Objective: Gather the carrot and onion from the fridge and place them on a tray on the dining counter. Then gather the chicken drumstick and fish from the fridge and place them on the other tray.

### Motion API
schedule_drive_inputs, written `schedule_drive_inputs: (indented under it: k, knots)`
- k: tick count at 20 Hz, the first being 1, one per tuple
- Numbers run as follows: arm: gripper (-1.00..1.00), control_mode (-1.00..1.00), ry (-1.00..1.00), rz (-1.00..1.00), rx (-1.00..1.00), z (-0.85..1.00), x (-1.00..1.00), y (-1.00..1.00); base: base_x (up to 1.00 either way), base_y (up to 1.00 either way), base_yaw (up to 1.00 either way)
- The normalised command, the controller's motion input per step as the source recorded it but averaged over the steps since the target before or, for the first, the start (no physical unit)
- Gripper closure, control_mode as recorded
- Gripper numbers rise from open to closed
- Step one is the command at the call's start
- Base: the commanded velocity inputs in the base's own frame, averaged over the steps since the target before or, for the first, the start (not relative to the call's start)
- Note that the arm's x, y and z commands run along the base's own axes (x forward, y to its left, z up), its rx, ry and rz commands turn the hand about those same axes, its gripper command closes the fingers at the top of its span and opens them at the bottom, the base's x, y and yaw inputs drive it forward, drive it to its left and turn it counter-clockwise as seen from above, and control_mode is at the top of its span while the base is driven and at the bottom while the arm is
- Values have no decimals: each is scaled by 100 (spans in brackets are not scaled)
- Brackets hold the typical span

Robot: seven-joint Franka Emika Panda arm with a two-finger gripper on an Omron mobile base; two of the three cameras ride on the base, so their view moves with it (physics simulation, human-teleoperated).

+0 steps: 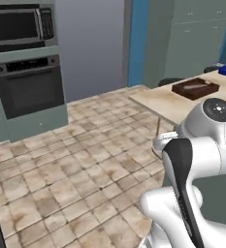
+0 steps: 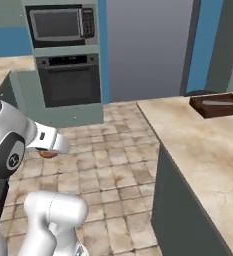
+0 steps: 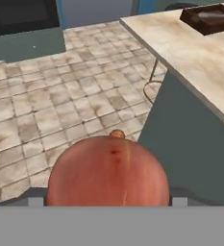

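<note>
On the far left stand the built-in oven (image 2: 70, 80) and the microwave (image 2: 62, 23) above it, with tiled floor (image 1: 71, 164) in front. Moving right, the hand (image 3: 108, 204) is high over this floor, and in the hand view the onion (image 3: 108, 172) sits between its fingers — a round, reddish-brown bulb with the small tip pointing forward. The hand is closed around the onion, its jaws standing wide because the bulb is wide. In the right base view a small orange-brown piece of it (image 2: 48, 154) shows under the white wrist.

Further right begins the dining surface (image 2: 203, 145), light and stone-like, with a dark side panel below. A dark brown tray (image 2: 217, 106) lies near its far end, well apart from the hand.

I judge the step in hand is carrying the onion to the tray. Whether the carrot is already there I cannot tell; the tray's inside is too small to read. The next move calls for keeping the hand higher than the surface edge, reaching over the tray, lowering — and only then opening the fingers, since a round onion may roll.
</note>
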Motion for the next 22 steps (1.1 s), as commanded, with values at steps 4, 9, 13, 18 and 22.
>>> schedule_drive_inputs:
  k: [4,9,13,18,22]
  knots:
    - [100,100,0,0,0,0,0,0,79,57,-50]
    - [100,100,0,0,0,0,0,0,80,60,-49]
    - [100,100,0,0,0,0,0,0,82,65,-48]
    - [100,100,0,0,0,0,0,0,81,68,-46]
    - [100,100,0,0,0,0,0,0,82,67,-46]
